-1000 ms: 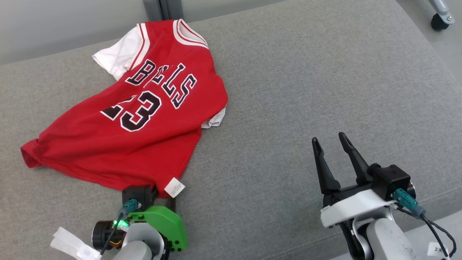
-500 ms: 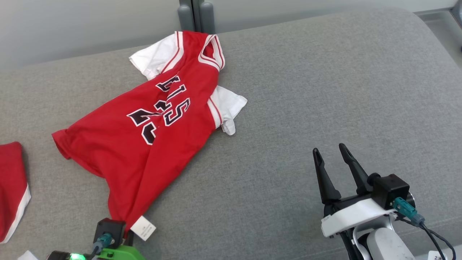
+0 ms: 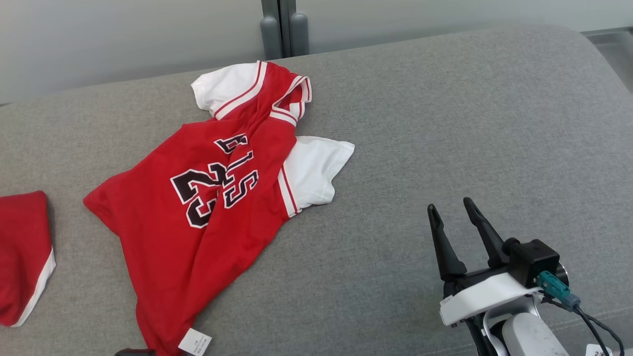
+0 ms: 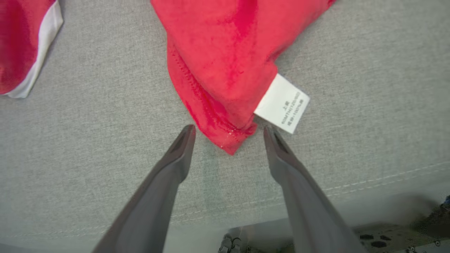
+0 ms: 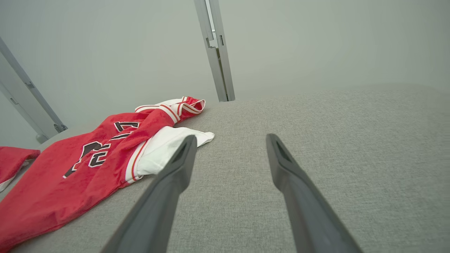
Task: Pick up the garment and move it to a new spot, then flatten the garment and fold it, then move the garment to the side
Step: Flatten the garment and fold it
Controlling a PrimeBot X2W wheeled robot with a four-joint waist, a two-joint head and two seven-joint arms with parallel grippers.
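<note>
The garment is a red jersey (image 3: 198, 237) with white sleeves and black "23" lettering, lying crumpled lengthwise on the grey cushion (image 3: 445, 123). Its hem corner (image 4: 225, 52) with a white label (image 4: 282, 103) rests on the cushion between the tips of my left gripper (image 4: 229, 129), which is open and grips nothing. The label (image 3: 195, 341) sits at the head view's bottom edge. My right gripper (image 3: 449, 206) stands open and empty to the right, well apart from the jersey (image 5: 70, 175). From the right wrist, the right gripper (image 5: 231, 138) points across bare cushion.
A second red cloth with white trim (image 3: 20, 247) lies at the far left, apart from the jersey, and appears at the left wrist view's top-left corner (image 4: 17, 35). Grey metal posts (image 3: 279, 29) rise behind the cushion. The cushion's front seam (image 4: 351, 189) runs just below my left fingers.
The head camera has shifted. The jersey was dragged toward the front edge and bunched lengthwise, a white sleeve coming out. My left gripper let go of the hem. The right gripper has moved only slightly.
</note>
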